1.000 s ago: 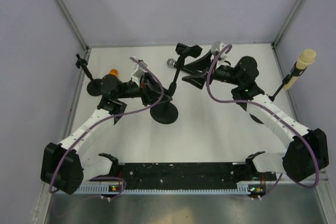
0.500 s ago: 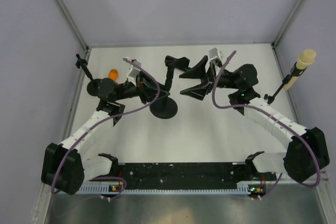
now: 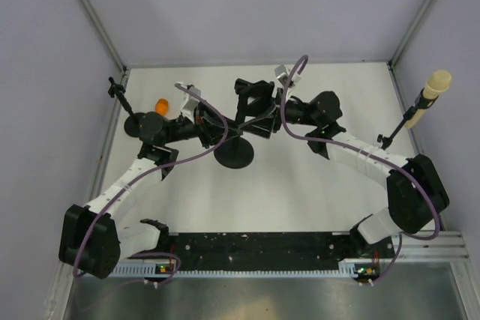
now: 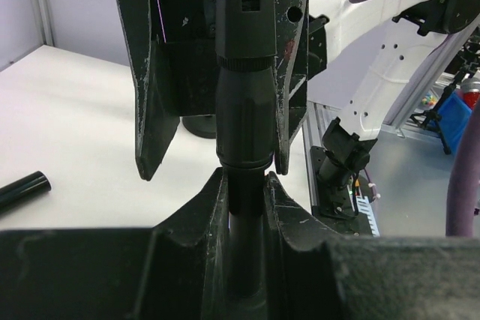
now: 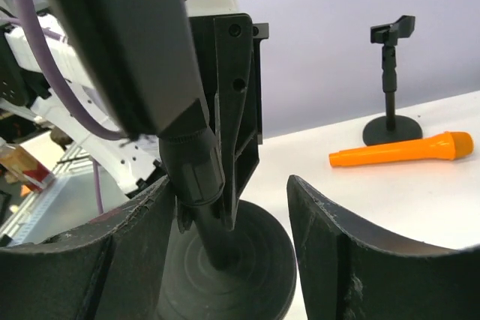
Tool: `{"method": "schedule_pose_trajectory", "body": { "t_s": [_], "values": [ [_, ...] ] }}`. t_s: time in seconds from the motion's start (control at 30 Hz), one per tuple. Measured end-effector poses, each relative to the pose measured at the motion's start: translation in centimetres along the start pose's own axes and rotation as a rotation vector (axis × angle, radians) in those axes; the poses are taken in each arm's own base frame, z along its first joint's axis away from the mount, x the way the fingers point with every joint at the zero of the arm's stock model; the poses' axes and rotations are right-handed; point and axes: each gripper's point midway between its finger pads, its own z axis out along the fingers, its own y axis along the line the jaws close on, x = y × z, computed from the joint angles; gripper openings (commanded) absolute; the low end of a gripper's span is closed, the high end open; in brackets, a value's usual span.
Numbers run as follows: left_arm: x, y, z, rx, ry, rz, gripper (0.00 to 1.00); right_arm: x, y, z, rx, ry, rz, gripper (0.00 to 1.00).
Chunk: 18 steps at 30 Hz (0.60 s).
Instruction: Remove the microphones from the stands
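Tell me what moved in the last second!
The right arm swung left, so the right fingers now sit open on both sides of the stand. The stand was tipped more upright. The left fingers still clamp the stand. The orange microphone and the cream microphone stayed put.

Left hand (image 4: 244, 179) clamped, right hand (image 5: 232, 185) spread wide.

White arm links (image 3: 124, 183), black joints (image 3: 88, 239), looping purple cables (image 5: 37, 43) and scuffed black fingers (image 4: 150, 73).
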Motion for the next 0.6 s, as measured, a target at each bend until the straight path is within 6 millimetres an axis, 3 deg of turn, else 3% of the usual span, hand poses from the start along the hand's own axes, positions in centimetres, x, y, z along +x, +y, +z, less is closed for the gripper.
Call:
{"method": "schedule_pose_trajectory", "body": {
  "t_s": [0.37, 0.53, 0.6],
  "values": [
    [0.48, 0.39, -0.12, -0.014, 0.005, 0.005, 0.0, -0.57, 0.59, 0.66, -0.05, -0.044, 0.015, 0.57],
    [0.68, 0.77, -0.09, -0.026, 0.006, -0.005, 0.0, -0.73, 0.43, 0.82, -0.047, -0.039, -0.005, 0.39],
    [0.75, 0.91, -0.09, -0.032, 0.007, -0.011, 0.0, -0.65, 0.33, 0.85, -0.044, -0.034, -0.01, 0.23]
  ]
}}
